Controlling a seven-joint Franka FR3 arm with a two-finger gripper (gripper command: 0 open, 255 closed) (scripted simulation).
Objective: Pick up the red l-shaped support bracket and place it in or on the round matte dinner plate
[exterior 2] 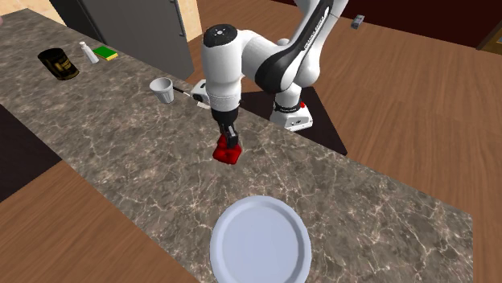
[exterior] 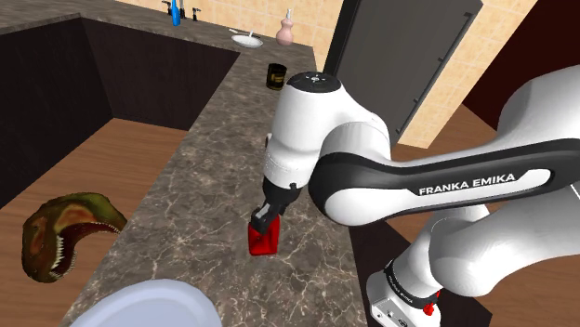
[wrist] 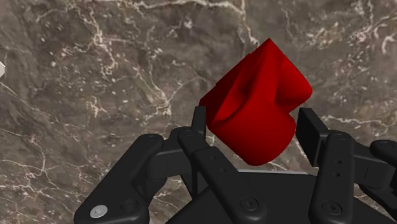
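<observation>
- The red L-shaped bracket [wrist: 257,108] is clasped between the fingers of the gripper [wrist: 255,121] — jaws partly closed, pressed on its two flanks.
- It is held low over the marble countertop [exterior 2: 362,193], well apart from the pale round plate [exterior 2: 260,241].
- It is judged rigid, light and smooth — flat flanks are preferred, since slip is likely on the curved faces.

Toward ten o'clock in the second exterior view, a white cup [exterior 2: 163,88], green sponge [exterior 2: 104,54], small white bottle [exterior 2: 84,53] and dark tin [exterior 2: 59,63] sit on the marble table [exterior 2: 362,193]. A dinosaur head [exterior: 70,230] lies on the wooden floor [exterior: 139,158].
</observation>
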